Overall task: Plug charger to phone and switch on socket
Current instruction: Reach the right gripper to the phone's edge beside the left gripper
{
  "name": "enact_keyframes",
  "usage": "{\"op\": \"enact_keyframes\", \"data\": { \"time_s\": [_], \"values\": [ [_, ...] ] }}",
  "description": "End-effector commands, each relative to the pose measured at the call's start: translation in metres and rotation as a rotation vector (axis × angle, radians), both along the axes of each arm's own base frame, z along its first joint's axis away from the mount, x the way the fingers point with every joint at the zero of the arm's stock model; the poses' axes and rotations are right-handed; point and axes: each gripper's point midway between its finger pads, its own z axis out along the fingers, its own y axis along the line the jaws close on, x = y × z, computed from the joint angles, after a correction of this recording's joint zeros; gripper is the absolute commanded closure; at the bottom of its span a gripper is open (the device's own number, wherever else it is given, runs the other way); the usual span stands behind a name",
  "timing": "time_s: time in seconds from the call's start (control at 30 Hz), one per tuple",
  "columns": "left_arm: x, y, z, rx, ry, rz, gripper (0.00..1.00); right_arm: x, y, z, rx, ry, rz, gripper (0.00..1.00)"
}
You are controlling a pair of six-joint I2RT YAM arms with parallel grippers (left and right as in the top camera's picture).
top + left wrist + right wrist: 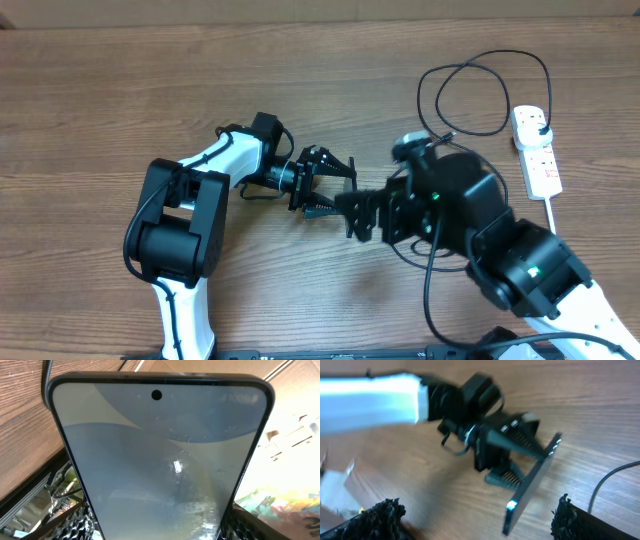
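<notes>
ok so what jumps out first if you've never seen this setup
The phone, held on edge in the left gripper, its screen filling the left wrist view. The open right gripper faces it at mid-table, while the charger lies in loops at the far right by the socket.

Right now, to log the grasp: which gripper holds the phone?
The left gripper: its fingers clamp the phone. The right gripper is open, holding nothing.

Nothing can be read on the phone (pixel 160 470). Only blurry red marks are seen on the socket (pixel 541 162).
</notes>
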Motion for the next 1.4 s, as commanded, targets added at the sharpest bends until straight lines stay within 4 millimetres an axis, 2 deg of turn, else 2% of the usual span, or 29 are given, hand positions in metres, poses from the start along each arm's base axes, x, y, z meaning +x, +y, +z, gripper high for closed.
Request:
{"op": "enact_keyframes", "data": {
  "time_s": [0.0, 0.1, 0.2, 0.4, 0.53, 0.6, 0.63, 0.7, 0.77, 0.87, 0.97, 1.17, 1.37],
  "values": [
    [0.002, 0.001, 0.007, -0.052, 0.017, 0.011, 0.54, 0.005, -0.012, 0.000, -0.085, -0.037, -0.127, 0.00],
    [0.002, 0.001, 0.007, -0.052, 0.017, 0.011, 0.54, 0.001, -0.027, -0.009, -0.168, -0.039, -0.248, 0.00],
    [0.002, 0.001, 0.007, -0.051, 0.016, 0.011, 0.54, -0.002, -0.029, -0.010, -0.209, -0.072, -0.275, 0.01],
    [0.002, 0.001, 0.007, -0.051, 0.016, 0.011, 0.54, 0.003, -0.005, 0.006, -0.092, -0.096, -0.233, 0.00],
    [0.002, 0.001, 0.007, -0.051, 0.016, 0.011, 0.54, 0.003, 0.010, 0.005, -0.058, -0.078, -0.190, 0.00],
    [0.002, 0.001, 0.007, -0.051, 0.016, 0.011, 0.54, 0.006, 0.016, -0.012, -0.102, -0.044, -0.182, 0.00],
    [0.002, 0.001, 0.007, -0.051, 0.016, 0.011, 0.54, 0.010, 0.019, -0.029, -0.152, -0.010, -0.179, 0.00],
    [0.002, 0.001, 0.007, -0.051, 0.016, 0.011, 0.54, 0.013, 0.023, -0.052, -0.215, 0.035, -0.181, 0.00],
    [0.002, 0.001, 0.007, -0.051, 0.016, 0.011, 0.54, 0.018, 0.025, -0.068, -0.234, 0.081, -0.227, 0.00],
    [0.002, 0.001, 0.007, -0.051, 0.016, 0.011, 0.54, 0.026, 0.008, -0.085, -0.260, 0.133, -0.414, 0.00],
    [0.002, 0.001, 0.007, -0.051, 0.013, 0.010, 0.54, 0.029, -0.007, -0.091, -0.259, 0.157, -0.552, 0.00],
    [0.004, 0.000, 0.006, -0.055, -0.001, 0.010, 0.54, 0.033, 0.001, -0.088, -0.199, 0.167, -0.572, 0.00],
    [0.004, 0.001, 0.007, -0.049, 0.024, 0.012, 0.54, 0.025, 0.009, -0.092, -0.184, 0.215, -0.525, 0.00]
  ]
}}
